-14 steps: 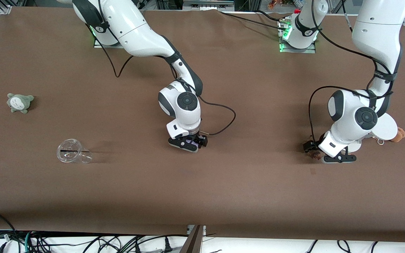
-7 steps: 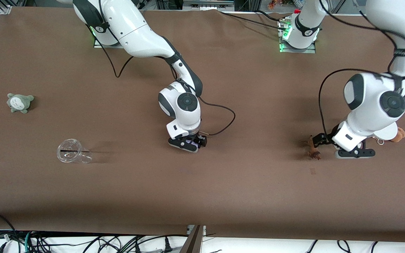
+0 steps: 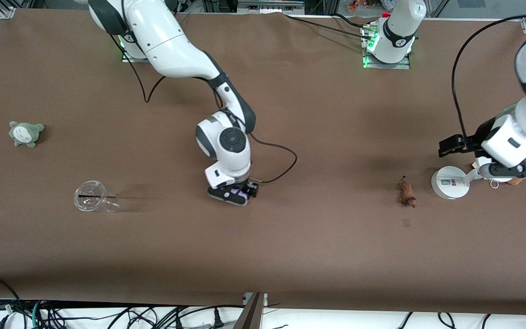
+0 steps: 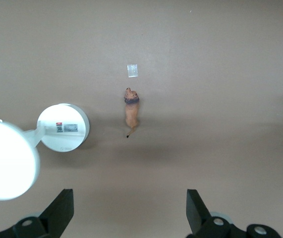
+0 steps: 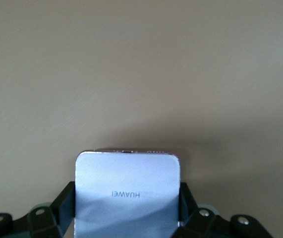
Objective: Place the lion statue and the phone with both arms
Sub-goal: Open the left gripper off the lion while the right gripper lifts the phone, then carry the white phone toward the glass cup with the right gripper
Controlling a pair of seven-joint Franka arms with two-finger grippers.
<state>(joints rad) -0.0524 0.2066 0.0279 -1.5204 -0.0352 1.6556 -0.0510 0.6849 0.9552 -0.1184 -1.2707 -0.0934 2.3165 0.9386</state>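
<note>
Lion set down, phone yet to place.
Your left gripper [image 4: 126, 218] hangs empty, fingers spread wide, over the white stand [image 3: 449, 188] toward the left arm's end; the orange-brown lion statue [image 3: 407, 192] lies beside it, free of the gripper. Your right gripper [image 3: 234, 194] pinches the lavender phone [image 5: 127, 196] just above mid-table.

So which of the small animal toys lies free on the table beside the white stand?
The lion statue: slim, orange-brown, beside the white stand. The grey-green plush sits at the right arm's end.
</note>
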